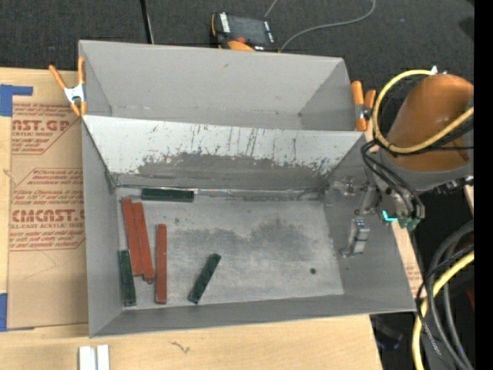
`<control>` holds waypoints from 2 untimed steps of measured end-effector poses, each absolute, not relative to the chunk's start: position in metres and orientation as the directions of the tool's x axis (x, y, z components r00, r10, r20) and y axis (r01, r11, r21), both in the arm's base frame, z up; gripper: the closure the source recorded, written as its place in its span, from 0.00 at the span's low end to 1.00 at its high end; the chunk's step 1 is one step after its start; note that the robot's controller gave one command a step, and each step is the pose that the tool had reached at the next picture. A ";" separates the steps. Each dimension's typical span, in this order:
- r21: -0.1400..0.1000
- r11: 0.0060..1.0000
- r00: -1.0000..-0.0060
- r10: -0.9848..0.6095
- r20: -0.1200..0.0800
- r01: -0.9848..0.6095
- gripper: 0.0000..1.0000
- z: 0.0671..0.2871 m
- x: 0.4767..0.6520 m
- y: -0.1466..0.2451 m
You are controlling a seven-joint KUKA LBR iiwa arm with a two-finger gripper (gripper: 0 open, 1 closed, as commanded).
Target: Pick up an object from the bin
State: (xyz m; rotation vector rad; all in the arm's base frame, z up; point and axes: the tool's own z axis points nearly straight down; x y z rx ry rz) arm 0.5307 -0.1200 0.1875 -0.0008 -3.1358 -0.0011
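The orange cover (431, 118) on the arm's wrist stands highest, at the upper right of the frame, with a yellow cable (379, 102) looping round its left side. Below it and a little to the left, the gripper (356, 239) hangs inside the grey metal bin (216, 91), at the right of the floor and close to the foot of the right wall. Whether it is released or clenched cannot be told, and no object can be made out in it. Under it the floor is worn grey metal, with a small dark speck (313, 270) lower and to its left.

The loose things are all slim flat sticks, and they lie well apart from the gripper on the left side of the floor. A pair of red-brown sticks (137, 237) lies side by side, touching, running from the upper left of the floor down towards the bottom edge. Just to their right lies a single red-brown stick (160, 263), nearly parallel to them. At the lower left corner a short green stick (126, 277) lies just beside the pair's lower end. A tilted green stick (205, 277) rests alone to the right of these, leaning towards the upper right. A long green stick (166, 195) lies flat along the foot of the back wall, above the red-brown pair
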 end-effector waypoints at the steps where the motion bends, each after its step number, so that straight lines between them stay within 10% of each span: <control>1: 0.002 1.000 -1.000 0.006 0.010 0.006 0.00 0.107 0.481 -0.150; 2: -0.005 0.934 -0.934 -0.356 -0.013 -0.356 0.00 0.071 0.485 -0.143</control>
